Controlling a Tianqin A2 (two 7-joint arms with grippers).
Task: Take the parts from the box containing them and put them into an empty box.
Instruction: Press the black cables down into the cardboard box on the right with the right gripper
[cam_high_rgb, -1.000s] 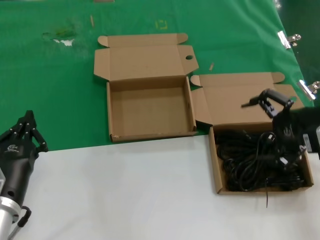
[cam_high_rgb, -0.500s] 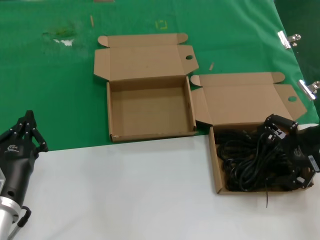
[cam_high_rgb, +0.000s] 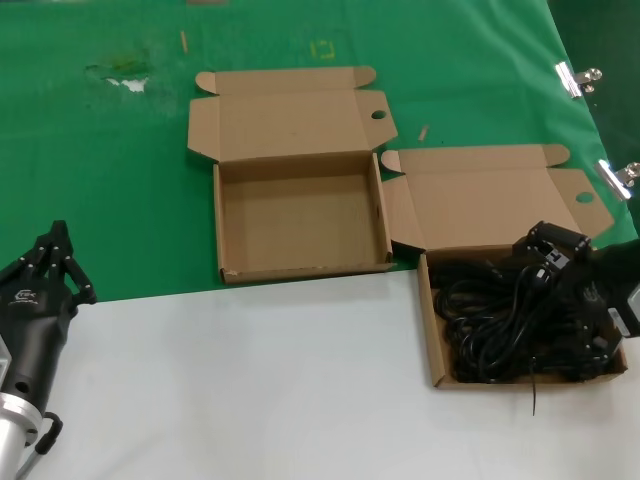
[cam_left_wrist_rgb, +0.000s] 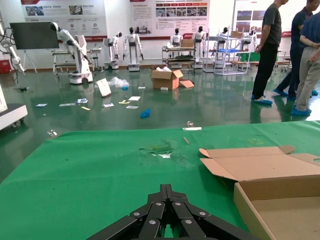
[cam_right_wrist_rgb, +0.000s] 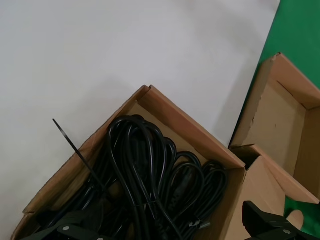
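Observation:
The parts, black power cords (cam_high_rgb: 490, 320), lie in a tangled heap inside the right cardboard box (cam_high_rgb: 432, 345). My right gripper (cam_high_rgb: 572, 298) is down over that heap at the box's right side, open, one finger on each side of the cords. In the right wrist view the cords (cam_right_wrist_rgb: 145, 165) fill the box (cam_right_wrist_rgb: 190, 125) and the right gripper (cam_right_wrist_rgb: 167, 231) is spread wide over them. The empty box (cam_high_rgb: 300, 215) lies open to the left, and shows too as the empty box (cam_right_wrist_rgb: 280, 120). My left gripper (cam_high_rgb: 57, 232) is parked shut at the lower left, seen as the left gripper (cam_left_wrist_rgb: 167, 188).
Both boxes have their lids (cam_high_rgb: 290, 115) folded back onto the green cloth (cam_high_rgb: 100, 180). A thin black tie (cam_high_rgb: 533, 400) pokes out over the full box's front wall onto the white tabletop (cam_high_rgb: 250, 380). Metal clips (cam_high_rgb: 578, 78) hold the cloth at the right edge.
My right gripper has come down from above the lid flap into the box of cords and now sits over them. The left arm has not moved.

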